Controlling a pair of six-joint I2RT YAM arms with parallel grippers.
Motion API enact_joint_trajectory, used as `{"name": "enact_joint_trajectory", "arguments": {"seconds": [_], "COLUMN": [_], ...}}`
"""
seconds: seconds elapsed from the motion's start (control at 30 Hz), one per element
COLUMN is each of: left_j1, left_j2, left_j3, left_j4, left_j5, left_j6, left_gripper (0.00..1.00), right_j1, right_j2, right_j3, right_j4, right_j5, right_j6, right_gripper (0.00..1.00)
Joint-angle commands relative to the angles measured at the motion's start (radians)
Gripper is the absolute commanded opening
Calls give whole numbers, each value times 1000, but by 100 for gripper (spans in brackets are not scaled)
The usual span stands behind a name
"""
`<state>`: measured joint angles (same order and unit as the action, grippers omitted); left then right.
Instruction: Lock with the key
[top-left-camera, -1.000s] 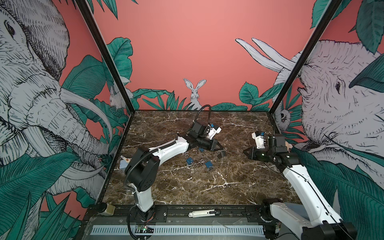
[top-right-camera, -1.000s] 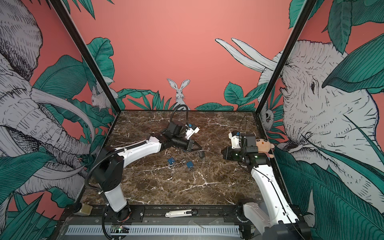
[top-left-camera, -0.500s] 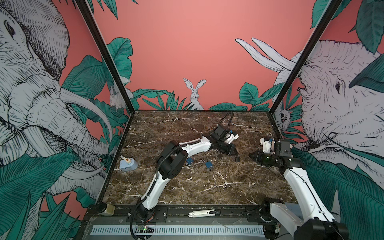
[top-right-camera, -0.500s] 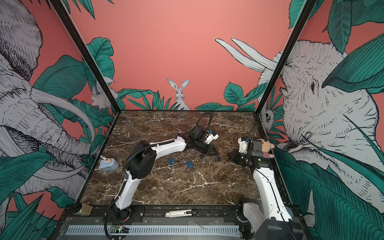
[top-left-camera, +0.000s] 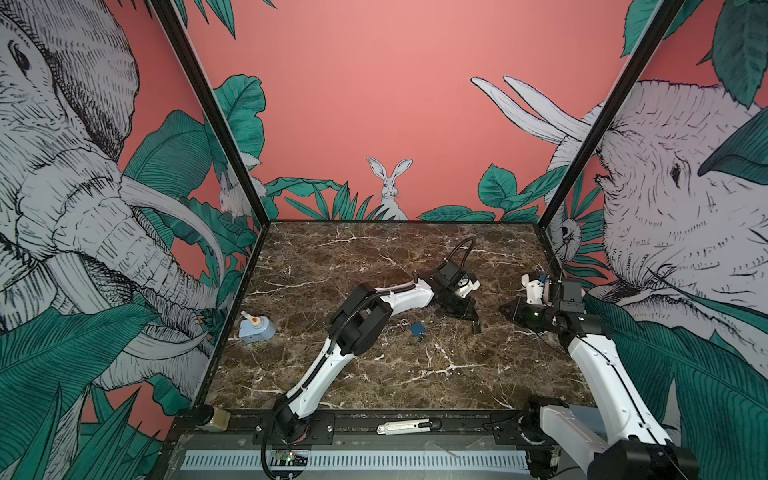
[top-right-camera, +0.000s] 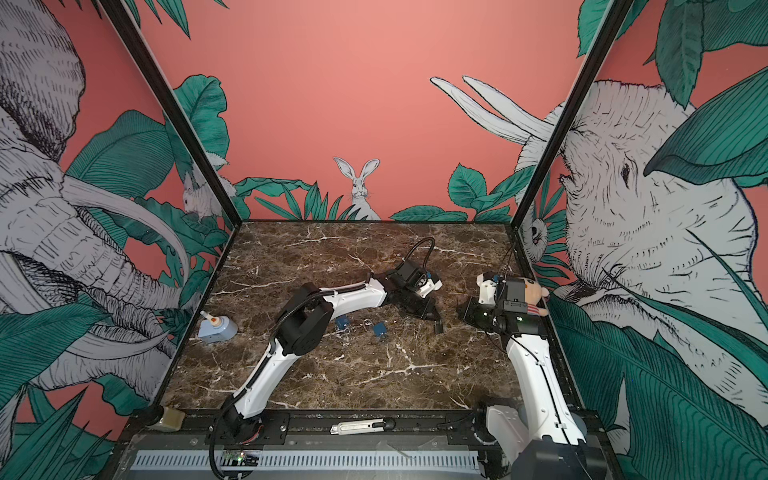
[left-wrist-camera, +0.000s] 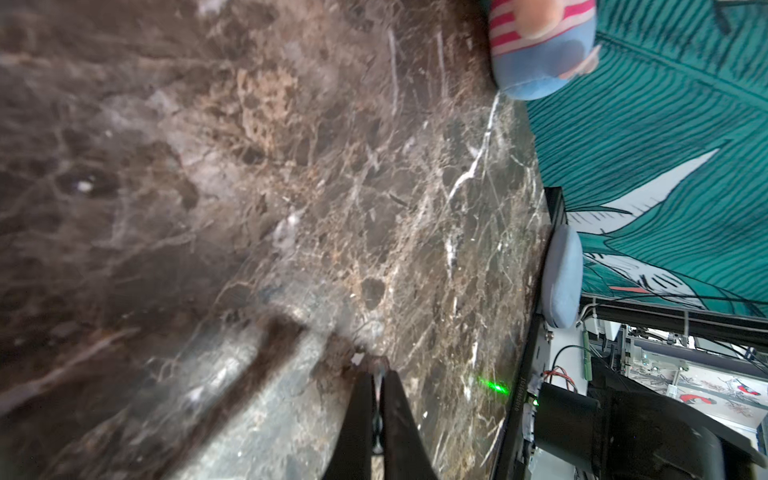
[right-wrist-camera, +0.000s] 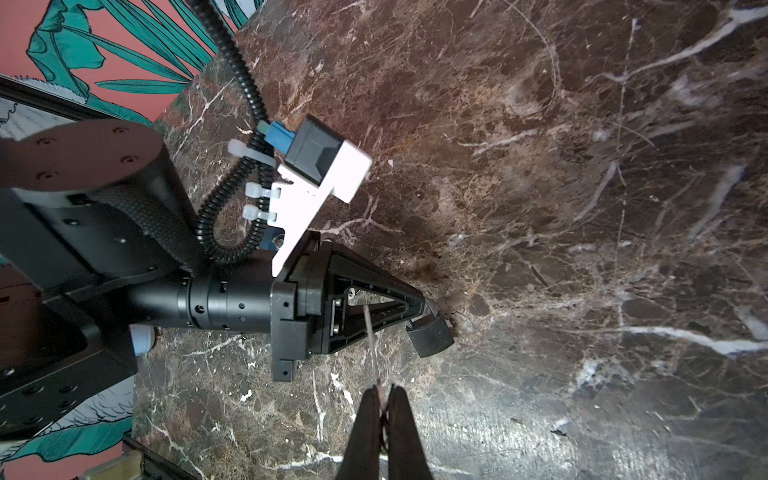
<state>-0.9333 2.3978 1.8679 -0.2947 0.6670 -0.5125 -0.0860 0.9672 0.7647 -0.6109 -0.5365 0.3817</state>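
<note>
Left gripper (top-left-camera: 469, 319) is stretched way over to the right of centre on the dark brown marble tabletop (top-left-camera: 415, 374). Its fingers are pinched tight on the silvery shackle of a small boxy black padlock (right-wrist-camera: 430, 338), and the body dangles just off the fingertips. It's low over the table, but I honestly can't tell if it touches.

Right gripper (right-wrist-camera: 380, 392) sits just to the right of that, pointing left at it, with a small gap between the two in both top views. It's squeezed closed too, and a thin, flat, pale metal key (right-wrist-camera: 372, 345) pokes out from between its fingertips, blade aimed toward the left gripper. The key isn't in the padlock. In the right wrist view it crosses in front of the left gripper's frame, beside the lock body. It's too tiny to spot in the top views.

Left of the action, two small blue padlocks (top-right-camera: 341, 321) (top-right-camera: 379, 329) lie loose on the marble with a small silvery loop (top-right-camera: 366, 323) between them. A light-blue dispenser (top-left-camera: 255, 329) sits by the left wall, and a striped plush toy (top-right-camera: 536, 296) by the right wall.
</note>
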Motion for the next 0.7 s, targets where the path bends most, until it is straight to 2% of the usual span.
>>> {"name": "enact_joint_trajectory", "arguments": {"seconds": [0.0,0.17,0.27,0.37,0.4,0.67], "left_j1": [-6,-6,-6,-5,-4,21], "left_j2": [-9,-2,1,3,3,-23], "left_j3": [44,48,55,62,65,53], "left_j4": [-50,-66,-81,-84,-86,-111], "left_j5": [-32,-57,-57,-58,-92,-133], "left_j6": [11,18,24,27,32,45], "left_gripper": [0,0,17,25,25,27], "right_j1": [-3,0,3,11,14,35], "right_j2": [-10,4,11,14,17,48], "right_j3": [13,3,3,1,3,10], "right_j4": [2,16,20,29,28,15], "right_j5": [0,-15,-6,-2,3,64], "right_j6": [-20,-12,-10,1,2,-11], "right_gripper": [0,0,0,0,0,0]}}
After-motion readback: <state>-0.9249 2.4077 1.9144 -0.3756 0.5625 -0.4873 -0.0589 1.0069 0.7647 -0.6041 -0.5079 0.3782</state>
